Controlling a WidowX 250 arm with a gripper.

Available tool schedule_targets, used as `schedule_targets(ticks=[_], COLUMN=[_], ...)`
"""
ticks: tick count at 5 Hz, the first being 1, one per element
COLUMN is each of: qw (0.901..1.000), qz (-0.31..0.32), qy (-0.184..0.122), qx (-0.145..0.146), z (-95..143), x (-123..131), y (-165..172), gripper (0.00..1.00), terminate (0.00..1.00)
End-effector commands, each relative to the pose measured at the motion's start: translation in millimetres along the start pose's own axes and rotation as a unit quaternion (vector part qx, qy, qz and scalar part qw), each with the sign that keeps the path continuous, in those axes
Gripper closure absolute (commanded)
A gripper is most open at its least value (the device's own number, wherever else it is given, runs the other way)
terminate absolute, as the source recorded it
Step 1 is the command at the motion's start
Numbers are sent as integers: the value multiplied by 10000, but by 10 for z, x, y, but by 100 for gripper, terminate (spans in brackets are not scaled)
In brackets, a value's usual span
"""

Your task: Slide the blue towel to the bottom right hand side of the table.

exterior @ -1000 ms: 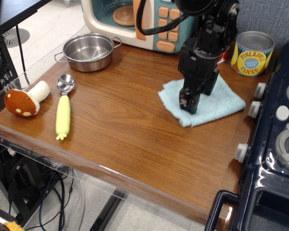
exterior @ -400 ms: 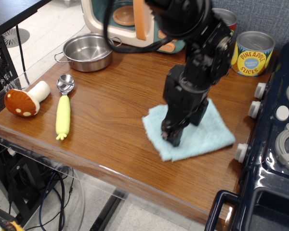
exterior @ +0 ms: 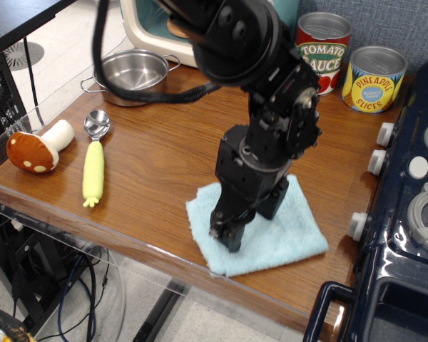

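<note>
My gripper [exterior: 227, 237] presses down on the blue towel [exterior: 271, 231], its tip resting on the cloth's left half. My fingers look spread apart, with no fold of cloth visibly caught between them, though my own black body hides much of them, so I cannot tell for certain. The towel lies flat on the table [exterior: 164, 171], close to the table's front edge and near its right end, one corner almost reaching the clear acrylic rim. Taking the towel as the mark: the dark toy stove [exterior: 406, 214] stands just to its right, with white knobs facing it; the tomato sauce can [exterior: 322, 51] and the pineapple slices can [exterior: 374, 78] stand well behind it at the table's back right; the steel pot [exterior: 130, 76] sits far behind and to its left; the yellow-handled scoop [exterior: 93, 160] lies well to its left, and the toy mushroom [exterior: 37, 148] lies farther left again, at the table's left edge.
</note>
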State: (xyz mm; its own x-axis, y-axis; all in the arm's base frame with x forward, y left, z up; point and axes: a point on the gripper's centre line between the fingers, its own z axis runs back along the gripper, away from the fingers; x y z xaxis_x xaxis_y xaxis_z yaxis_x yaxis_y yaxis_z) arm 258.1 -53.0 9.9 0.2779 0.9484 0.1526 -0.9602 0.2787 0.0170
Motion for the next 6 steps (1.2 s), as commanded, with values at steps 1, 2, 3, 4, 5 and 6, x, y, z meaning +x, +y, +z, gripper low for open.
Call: schedule_targets(ticks=[1,2,3,4,5,6], qw=[9993,9982,9960,9941,9910,9910], qz=[-168,-58,53,138,167,167], qy=[108,215,320,412,430,430], qx=[-326,-549,-838,-996,-1259,-1259], z=[185,330,533,692,902,902], x=[-22,27,76,127,191,191], y=[23,-36,-75,-77,-26,-26], gripper=[0,0,0,0,0,0], terminate=[0,0,0,0,0,0])
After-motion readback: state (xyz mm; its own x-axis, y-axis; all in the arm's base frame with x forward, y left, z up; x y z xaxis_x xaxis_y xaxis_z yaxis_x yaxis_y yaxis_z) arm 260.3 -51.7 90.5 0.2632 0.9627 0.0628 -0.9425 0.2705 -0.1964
